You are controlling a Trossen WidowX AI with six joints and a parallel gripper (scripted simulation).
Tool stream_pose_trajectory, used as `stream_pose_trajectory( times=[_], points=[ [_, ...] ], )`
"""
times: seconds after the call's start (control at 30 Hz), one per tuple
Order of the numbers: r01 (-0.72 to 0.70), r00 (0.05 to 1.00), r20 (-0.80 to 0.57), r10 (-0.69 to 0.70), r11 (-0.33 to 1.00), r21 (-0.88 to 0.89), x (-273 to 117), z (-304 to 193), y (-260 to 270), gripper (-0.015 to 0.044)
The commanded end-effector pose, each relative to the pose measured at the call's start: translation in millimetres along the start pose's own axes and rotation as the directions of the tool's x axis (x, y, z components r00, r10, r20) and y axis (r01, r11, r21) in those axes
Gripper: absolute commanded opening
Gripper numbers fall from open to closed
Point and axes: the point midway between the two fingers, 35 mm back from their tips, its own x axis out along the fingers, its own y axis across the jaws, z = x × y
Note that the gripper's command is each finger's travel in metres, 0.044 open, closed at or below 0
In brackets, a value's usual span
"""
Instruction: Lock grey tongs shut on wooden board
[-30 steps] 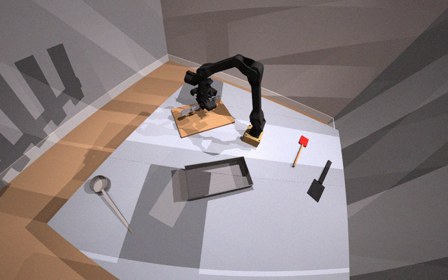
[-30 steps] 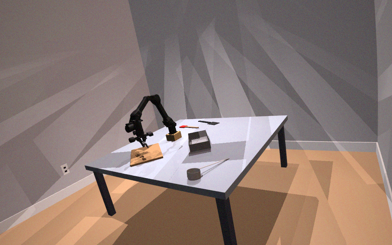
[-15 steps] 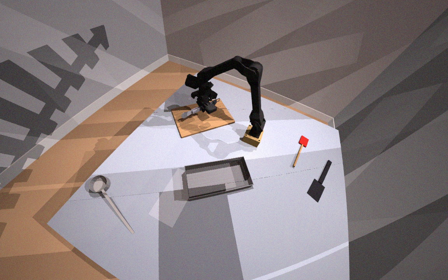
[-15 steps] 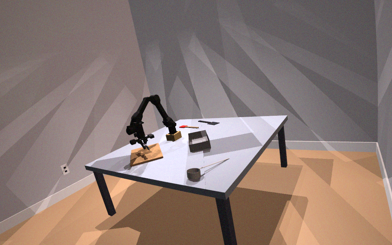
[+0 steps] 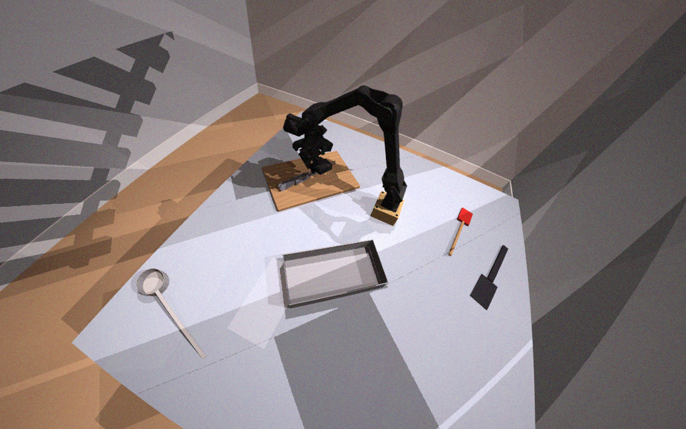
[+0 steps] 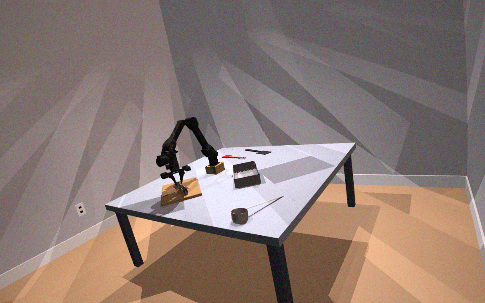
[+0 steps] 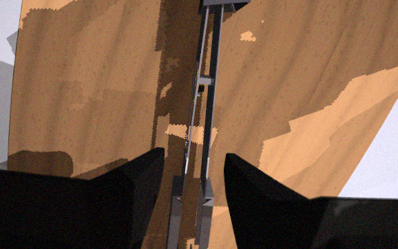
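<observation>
The grey tongs (image 5: pixel 292 180) (image 6: pixel 184 190) (image 7: pixel 211 114) lie lengthwise over the wooden board (image 5: pixel 287 202) (image 6: pixel 194 185) (image 7: pixel 81 69), low and apparently resting on it. In the wrist view their two arms run nearly parallel with a narrow gap between them. Whether the lock inside the hinge is engaged cannot be seen. My gripper (image 5: pixel 317 170) (image 6: pixel 179 183) (image 7: pixel 195 158) is partly open and points down over the tongs. Its fingers stand on either side of the arms, with a gap on each side. The roasting tin (image 5: pixel 379 264) (image 6: pixel 247 182) holds no tongs.
A ladle (image 5: pixel 179 322) (image 6: pixel 239 216) stands near a table edge, its long handle reaching out over the table. A red-headed tool (image 5: pixel 464 215) (image 6: pixel 226 156) and a black spatula (image 5: pixel 484 291) (image 6: pixel 264 152) lie beyond the arm's base (image 5: pixel 386 214) (image 6: pixel 214 168). The board is near a table corner.
</observation>
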Motion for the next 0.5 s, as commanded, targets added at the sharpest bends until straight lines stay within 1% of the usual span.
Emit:
stream_pose_trajectory(
  times=[0.0, 0.23, 0.27, 0.33, 0.47],
  points=[
    [-0.001, 1.0, -0.001, 0.001, 1.0, 0.0, 0, 0, 0, 0.0244],
    [-0.001, 1.0, -0.001, 0.001, 1.0, 0.0, 0, 0, 0, 0.0427],
    [-0.001, 1.0, -0.001, 0.001, 1.0, 0.0, 0, 0, 0, 0.044],
    [-0.001, 1.0, 0.0, 0.001, 1.0, 0.0, -2, 2, 0, 0.044],
    [-0.001, 1.0, 0.008, 0.001, 1.0, -0.015, -22, 30, 1, 0.044]
  ],
)
